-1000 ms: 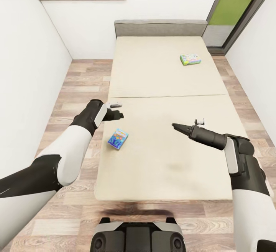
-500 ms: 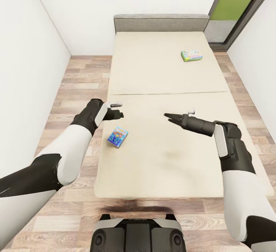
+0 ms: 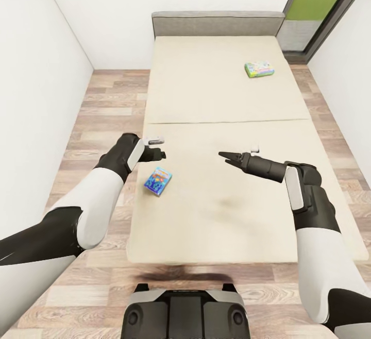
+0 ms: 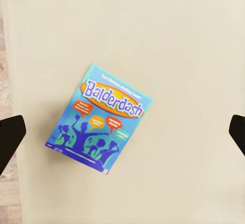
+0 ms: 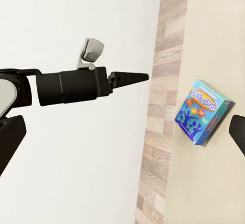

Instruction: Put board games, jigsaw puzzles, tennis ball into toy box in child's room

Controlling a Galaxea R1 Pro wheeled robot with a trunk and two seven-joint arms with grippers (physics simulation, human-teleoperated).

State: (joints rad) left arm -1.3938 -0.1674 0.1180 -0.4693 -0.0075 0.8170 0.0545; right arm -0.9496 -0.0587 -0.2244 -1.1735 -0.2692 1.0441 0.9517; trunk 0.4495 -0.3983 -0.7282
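Both arms have glossy white upper shells and black forearms, each with a white panel behind the wrist. Each ends in a slim black pincer, left [image 3: 161,154] and right [image 3: 223,155], with a small silver-grey bracket just behind it. The base [image 3: 185,312] is dark grey with a pale grey rim.

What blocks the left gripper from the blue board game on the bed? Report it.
Nothing visible. The left gripper hovers open just beyond the blue board game, which lies alone on bare mattress near the bed edge. In the left wrist view the box sits between the fingertips with nothing over it.
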